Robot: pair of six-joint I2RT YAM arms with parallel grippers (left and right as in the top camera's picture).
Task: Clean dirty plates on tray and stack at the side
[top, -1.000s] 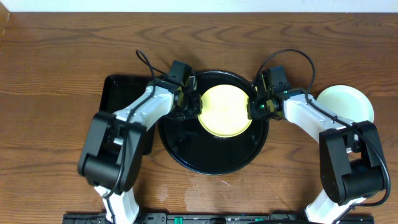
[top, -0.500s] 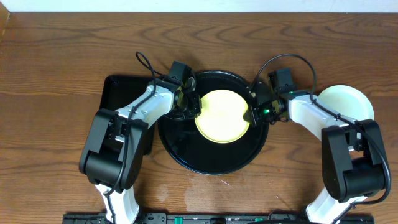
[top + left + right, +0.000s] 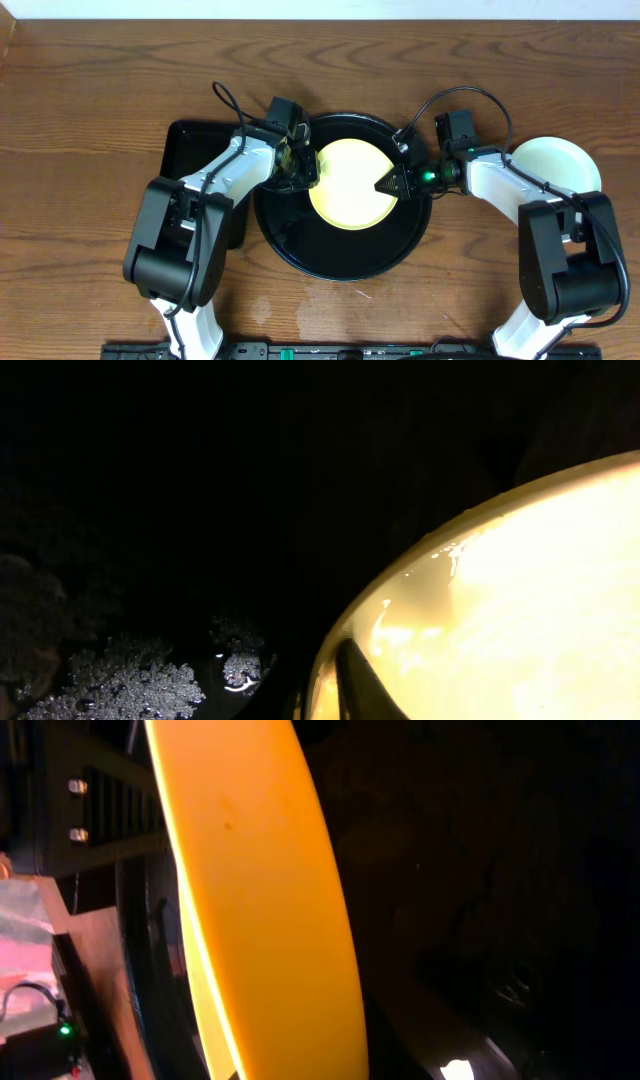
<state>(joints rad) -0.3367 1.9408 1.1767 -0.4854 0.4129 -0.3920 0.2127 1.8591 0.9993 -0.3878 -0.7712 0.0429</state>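
Although both wrist views are partly black, left fingers (image 3: 303, 168) lie at the pale yellow plate (image 3: 350, 185) along its left rim and right fingers (image 3: 389, 185) at its right rim; whether the right pair pinches it cannot be told. Plate lies over the round black tray (image 3: 340, 271); rectangular tray (image 3: 195, 150) and pale plate (image 3: 560, 160) flank it on the wood-grain bench (image 3: 100, 80).

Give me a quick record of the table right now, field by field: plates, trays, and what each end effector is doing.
yellow plate: on the round black tray
left end effector: gripping the yellow plate's left rim
right end effector: at the plate's right rim; open or shut unclear
side plate: pale, right of the round tray
rectangular tray: left of the round tray
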